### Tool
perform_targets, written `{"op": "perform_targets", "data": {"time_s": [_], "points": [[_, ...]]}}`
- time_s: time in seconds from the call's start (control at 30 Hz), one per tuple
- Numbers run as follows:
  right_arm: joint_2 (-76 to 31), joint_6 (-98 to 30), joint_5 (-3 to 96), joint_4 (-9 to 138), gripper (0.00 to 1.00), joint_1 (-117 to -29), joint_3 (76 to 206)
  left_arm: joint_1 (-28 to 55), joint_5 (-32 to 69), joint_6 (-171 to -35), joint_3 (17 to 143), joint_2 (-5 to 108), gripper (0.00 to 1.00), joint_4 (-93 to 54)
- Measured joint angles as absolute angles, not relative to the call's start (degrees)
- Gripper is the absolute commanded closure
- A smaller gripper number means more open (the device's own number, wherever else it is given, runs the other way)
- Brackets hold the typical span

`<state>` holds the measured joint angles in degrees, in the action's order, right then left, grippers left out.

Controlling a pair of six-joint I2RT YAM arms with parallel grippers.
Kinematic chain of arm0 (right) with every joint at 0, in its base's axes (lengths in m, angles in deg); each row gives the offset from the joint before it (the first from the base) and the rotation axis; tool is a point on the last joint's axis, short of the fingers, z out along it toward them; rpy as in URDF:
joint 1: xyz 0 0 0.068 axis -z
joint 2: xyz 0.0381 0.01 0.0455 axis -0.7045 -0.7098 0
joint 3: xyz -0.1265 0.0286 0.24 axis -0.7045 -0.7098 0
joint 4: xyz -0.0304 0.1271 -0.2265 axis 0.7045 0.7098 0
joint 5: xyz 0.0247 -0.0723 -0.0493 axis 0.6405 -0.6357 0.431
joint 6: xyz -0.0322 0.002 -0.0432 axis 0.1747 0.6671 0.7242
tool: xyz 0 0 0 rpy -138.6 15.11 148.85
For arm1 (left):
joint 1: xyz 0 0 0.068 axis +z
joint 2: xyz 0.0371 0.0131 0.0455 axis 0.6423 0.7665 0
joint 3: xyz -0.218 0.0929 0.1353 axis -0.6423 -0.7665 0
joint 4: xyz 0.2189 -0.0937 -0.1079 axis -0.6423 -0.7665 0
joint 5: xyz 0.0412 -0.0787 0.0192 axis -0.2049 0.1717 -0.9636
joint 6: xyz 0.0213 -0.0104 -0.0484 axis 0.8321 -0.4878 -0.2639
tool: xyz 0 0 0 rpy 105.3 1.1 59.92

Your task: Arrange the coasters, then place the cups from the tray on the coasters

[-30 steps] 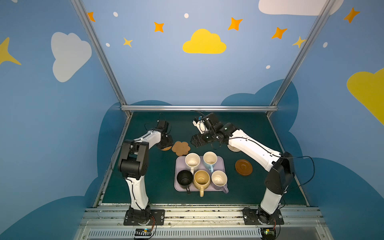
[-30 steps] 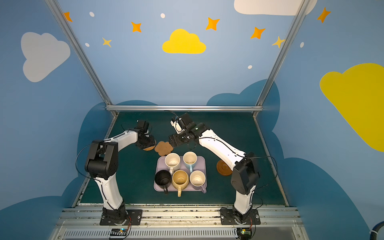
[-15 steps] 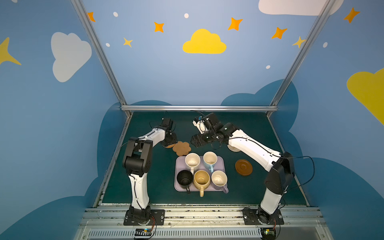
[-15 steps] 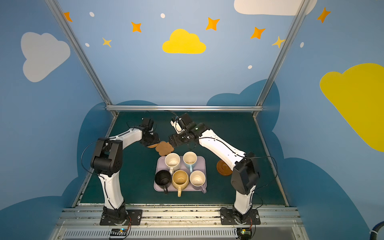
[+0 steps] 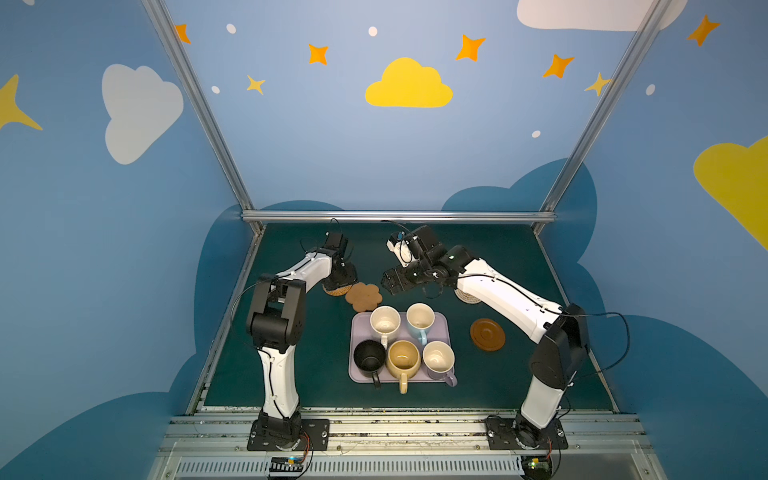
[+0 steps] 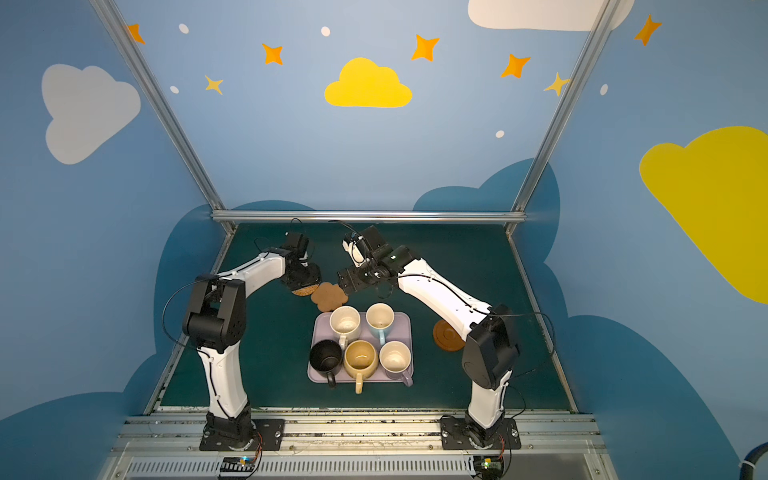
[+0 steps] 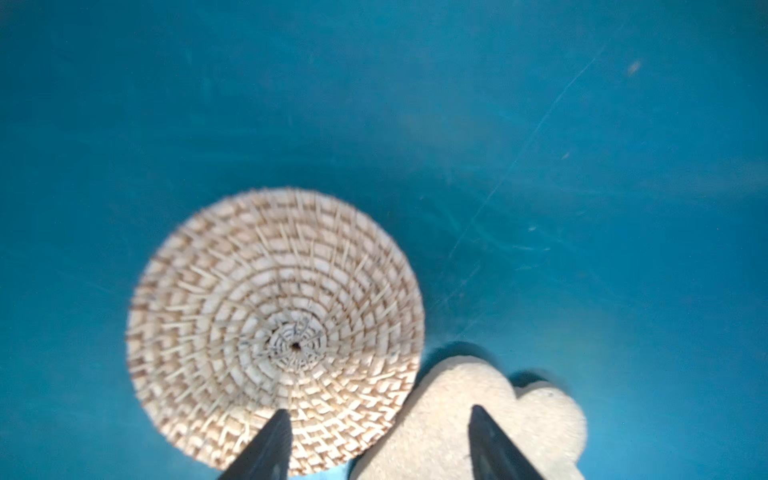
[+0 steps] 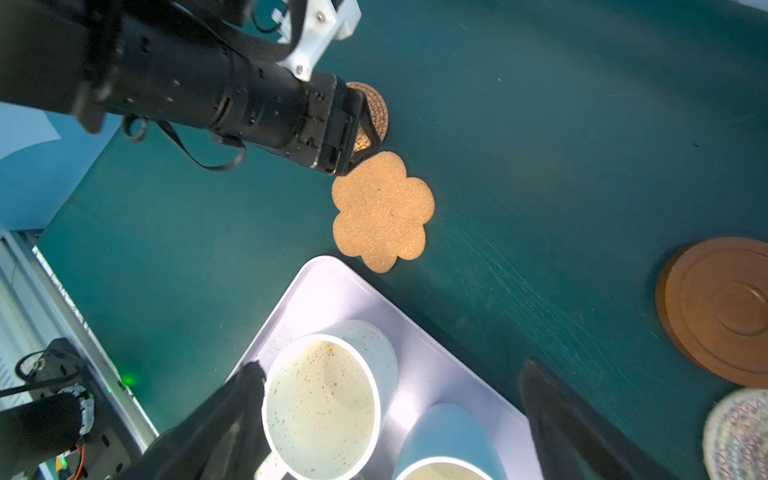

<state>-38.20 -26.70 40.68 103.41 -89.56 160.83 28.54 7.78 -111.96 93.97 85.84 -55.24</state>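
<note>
My left gripper [image 7: 376,415] is open just above the table, one fingertip over the tan woven round coaster [image 7: 274,328] and one over the flower-shaped coaster [image 7: 469,424]; both lie flat, edges almost touching. In both top views this gripper [image 5: 340,282] hides most of the woven coaster [image 5: 337,289]. My right gripper [image 8: 390,370] hangs wide open over the tray's [image 8: 328,282] far end, holding nothing. The cream speckled cup [image 5: 385,320], light blue cup [image 5: 419,318], black cup [image 5: 368,355], mustard cup [image 5: 403,357] and lilac cup [image 5: 438,357] stand on the tray [image 5: 441,322].
A pale woven round coaster [image 5: 465,297] lies partly under the right forearm. A brown ringed disc [image 5: 487,334] sits right of the tray. The right wrist view shows a brown disc [image 8: 723,307] beside the pale woven coaster [image 8: 735,432]. Aluminium frame rails border the green mat.
The left gripper carried the tan woven coaster rightward up to the flower coaster and its jaws have opened. The right gripper's jaws have widened; that arm has hardly moved.
</note>
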Motion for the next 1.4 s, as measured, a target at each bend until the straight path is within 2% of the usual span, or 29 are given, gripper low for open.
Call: {"op": "perform_targets", "data": {"time_s": [0.17,0.27,0.37,0.57,0.7,0.77,1.17,1.4], "points": [[-38.2,-26.46,40.04,103.37,0.04,-89.1,160.83,28.54,6.91,-111.22,95.98,83.41,0.16,-57.86],[-38.2,-26.46,39.54,103.04,0.04,-88.95,160.81,28.7,7.89,-111.24,94.61,79.24,0.05,-58.24],[-38.2,-26.7,39.43,102.52,0.04,-88.71,160.83,29.33,11.83,-111.59,90.48,72.77,0.04,-57.47],[-38.22,-27.66,40.24,102.56,0.04,-88.31,160.83,29.92,21.45,-115.28,76.62,61.4,0.1,-50.89],[-40.02,-28.01,41.16,103.61,0.04,-88.36,162.91,29.0,24.27,-119.02,68.27,59.39,0.2,-47.02],[-41.66,-28.14,41.99,103.68,0.04,-88.49,164.15,28.13,24.2,-120.44,66.22,59.87,0.22,-46.06],[-43.95,-28.6,43.12,104.01,0.04,-89.08,163.7,24.06,18.06,-122.58,66.81,68.0,0.3,-41.47],[-43.75,-29.38,43.56,103.83,0.04,-88.25,161.95,23.69,16.05,-122.56,68.09,70.56,0.31,-40.82]]}}
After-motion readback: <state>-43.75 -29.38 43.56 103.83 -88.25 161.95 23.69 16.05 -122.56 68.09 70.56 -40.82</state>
